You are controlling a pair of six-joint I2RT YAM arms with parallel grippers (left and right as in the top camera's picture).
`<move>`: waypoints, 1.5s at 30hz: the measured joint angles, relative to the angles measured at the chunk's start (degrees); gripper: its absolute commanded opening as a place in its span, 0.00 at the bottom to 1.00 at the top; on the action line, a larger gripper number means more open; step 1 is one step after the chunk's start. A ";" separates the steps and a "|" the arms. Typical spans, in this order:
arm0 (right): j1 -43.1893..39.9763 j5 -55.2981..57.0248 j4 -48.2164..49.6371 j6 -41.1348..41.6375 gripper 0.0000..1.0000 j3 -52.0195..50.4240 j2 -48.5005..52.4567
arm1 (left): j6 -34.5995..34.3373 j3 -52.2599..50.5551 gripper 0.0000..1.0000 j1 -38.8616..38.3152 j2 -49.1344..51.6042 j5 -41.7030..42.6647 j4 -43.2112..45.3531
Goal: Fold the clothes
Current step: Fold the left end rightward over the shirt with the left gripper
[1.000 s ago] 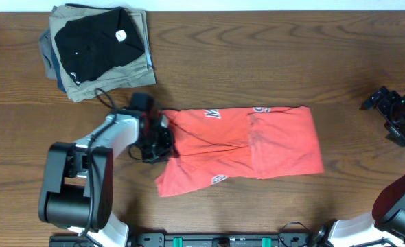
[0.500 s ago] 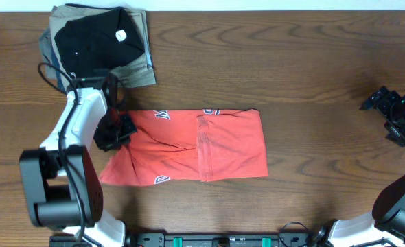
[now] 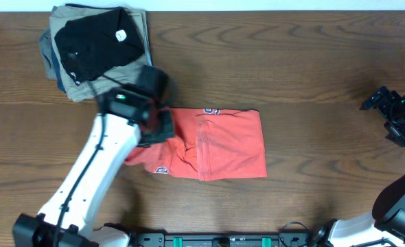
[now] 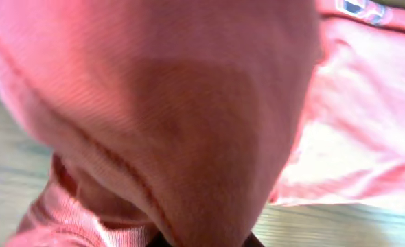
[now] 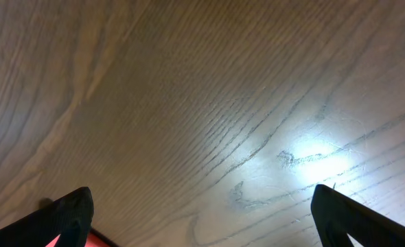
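Observation:
The clothes, a red-orange T-shirt (image 3: 223,144), lie partly folded in the middle of the table in the overhead view. White lettering shows at the top edge and the lower left. My left gripper (image 3: 160,127) is over the shirt's left end, shut on a bunch of the fabric that is lifted off the table. In the left wrist view the held red-orange cloth (image 4: 189,103) fills the frame and hides the jaws. My right gripper (image 3: 395,110) stands open at the far right, away from the shirt, with bare wood between its fingers (image 5: 72,213).
A stack of folded garments (image 3: 96,48), black on top of khaki and blue, sits at the back left corner, close behind my left arm. Wooden table (image 3: 312,62) stretches between the shirt and the right gripper.
The left gripper first dragged the shirt leftward across the table, then swung back right and up with the shirt's left end, holding it in the air. The right arm has not moved.

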 measured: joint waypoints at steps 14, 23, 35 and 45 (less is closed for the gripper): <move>0.00 0.02 0.00 0.00 0.99 -0.02 0.02 | -8.63 0.00 0.06 -17.14 11.69 1.09 12.90; 0.00 0.02 0.00 0.00 0.99 0.00 0.02 | -9.11 0.00 0.06 -20.41 13.55 1.07 12.70; 0.00 0.00 0.00 0.00 0.99 0.00 0.02 | -9.03 13.92 0.06 -20.39 12.85 -5.01 -4.68; 0.00 0.00 0.00 0.00 0.99 0.00 0.00 | -9.14 16.61 0.06 -21.20 13.18 -4.42 0.26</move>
